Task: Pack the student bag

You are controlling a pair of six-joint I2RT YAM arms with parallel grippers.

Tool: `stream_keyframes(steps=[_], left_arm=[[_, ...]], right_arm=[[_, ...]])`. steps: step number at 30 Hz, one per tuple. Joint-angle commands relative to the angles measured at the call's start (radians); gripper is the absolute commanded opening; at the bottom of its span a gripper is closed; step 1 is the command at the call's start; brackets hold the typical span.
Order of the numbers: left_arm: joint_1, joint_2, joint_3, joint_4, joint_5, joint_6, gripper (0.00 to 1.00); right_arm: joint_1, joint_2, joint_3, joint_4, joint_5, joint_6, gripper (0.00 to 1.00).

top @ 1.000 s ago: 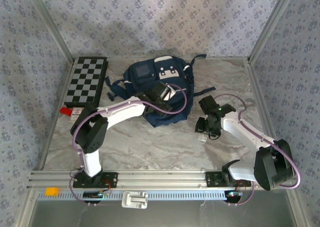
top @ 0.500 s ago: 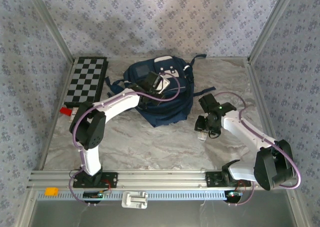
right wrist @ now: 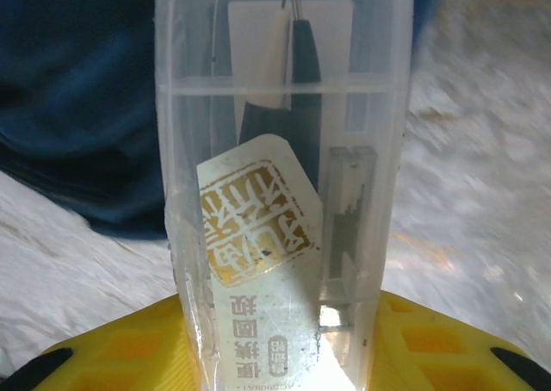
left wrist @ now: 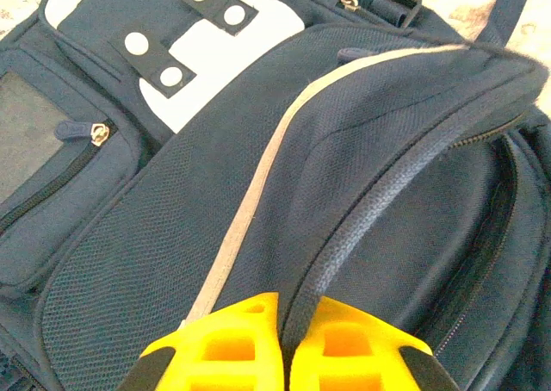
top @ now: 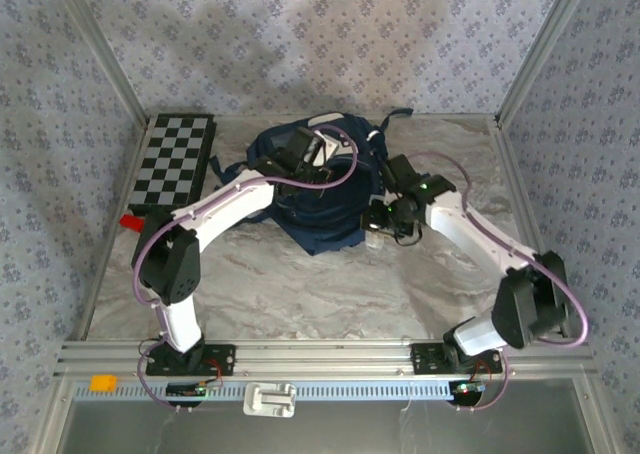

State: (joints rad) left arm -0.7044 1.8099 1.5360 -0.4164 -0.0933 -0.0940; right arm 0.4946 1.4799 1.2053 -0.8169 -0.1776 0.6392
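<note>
Student bag [top: 330, 214] sits rear-centre on the table [top: 300, 284], flat, front face up. Left gripper [left wrist: 284, 339] is clamped on the bag: yellow fingers [left wrist: 224, 348] are pinched together on a ribbed dark seam at the flap edge, next to the thin pale stripe [left wrist: 258, 171]. White patch with round snaps [left wrist: 215, 51] and a zipped side pocket [left wrist: 60, 176] lie further up the bag.

From above, the left arm [top: 225, 206] and its purple cable loop [top: 345, 174] lie across the bag's top half, hiding much of the front.

Right gripper [right wrist: 280, 309] grips a clear plastic case [right wrist: 275, 133] upright between its pads; a gold-printed label and dark pointed tool are inside. It hangs just beside the bag's right edge, over bare table.

Off to the side, well apart: checkerboard [top: 176, 160] rear-left and a small red item [top: 130, 221] at its near end.
</note>
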Motion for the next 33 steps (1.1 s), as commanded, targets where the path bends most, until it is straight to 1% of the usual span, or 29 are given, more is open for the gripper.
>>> stream_keyframes(steps=[1, 5, 9, 11, 13, 16, 20, 21, 23, 25, 28, 30, 32, 33], left_arm=[[-0.044, -0.066, 0.093, -0.038, 0.012, -0.163, 0.00], [-0.067, -0.059, 0.103, -0.027, 0.008, -0.290, 0.00], [-0.063, -0.039, 0.139, -0.047, 0.002, -0.353, 0.00], [-0.059, -0.033, 0.154, -0.063, -0.014, -0.367, 0.00], [-0.054, -0.033, 0.150, -0.059, -0.003, -0.382, 0.00], [-0.037, -0.031, 0.140, -0.057, 0.020, -0.418, 0.00], [-0.023, -0.042, 0.114, -0.046, 0.032, -0.434, 0.00], [-0.021, -0.045, 0.110, -0.042, 0.035, -0.434, 0.00], [-0.018, -0.048, 0.104, -0.040, 0.048, -0.437, 0.00], [-0.017, -0.050, 0.100, -0.039, 0.053, -0.438, 0.00], [-0.017, -0.054, 0.084, -0.026, 0.061, -0.444, 0.00], [-0.017, -0.052, 0.081, -0.021, 0.069, -0.451, 0.00], [-0.018, -0.052, 0.081, -0.024, 0.075, -0.453, 0.00], [-0.018, -0.053, 0.079, -0.025, 0.075, -0.455, 0.00]], right_arm=[[0.010, 0.085, 0.111, 0.036, -0.012, 0.023, 0.43], [0.001, 0.176, 0.185, 0.090, 0.015, 0.070, 0.46], [-0.004, 0.249, 0.210, 0.145, 0.022, 0.124, 0.46], [-0.003, 0.273, 0.209, 0.180, 0.023, 0.153, 0.50], [-0.001, 0.285, 0.213, 0.208, 0.028, 0.175, 0.53], [0.005, 0.283, 0.213, 0.234, 0.032, 0.208, 0.66], [0.009, 0.232, 0.160, 0.268, 0.036, 0.215, 0.69], [0.006, 0.218, 0.138, 0.287, 0.016, 0.222, 0.69], [0.002, 0.193, 0.076, 0.331, -0.037, 0.239, 0.62], [0.013, 0.179, 0.028, 0.360, -0.048, 0.260, 0.56], [0.032, 0.178, -0.037, 0.480, -0.105, 0.283, 0.46], [0.035, 0.197, -0.041, 0.522, -0.135, 0.292, 0.39], [0.031, 0.227, -0.028, 0.538, -0.132, 0.311, 0.32], [0.030, 0.239, -0.026, 0.568, -0.142, 0.321, 0.30]])
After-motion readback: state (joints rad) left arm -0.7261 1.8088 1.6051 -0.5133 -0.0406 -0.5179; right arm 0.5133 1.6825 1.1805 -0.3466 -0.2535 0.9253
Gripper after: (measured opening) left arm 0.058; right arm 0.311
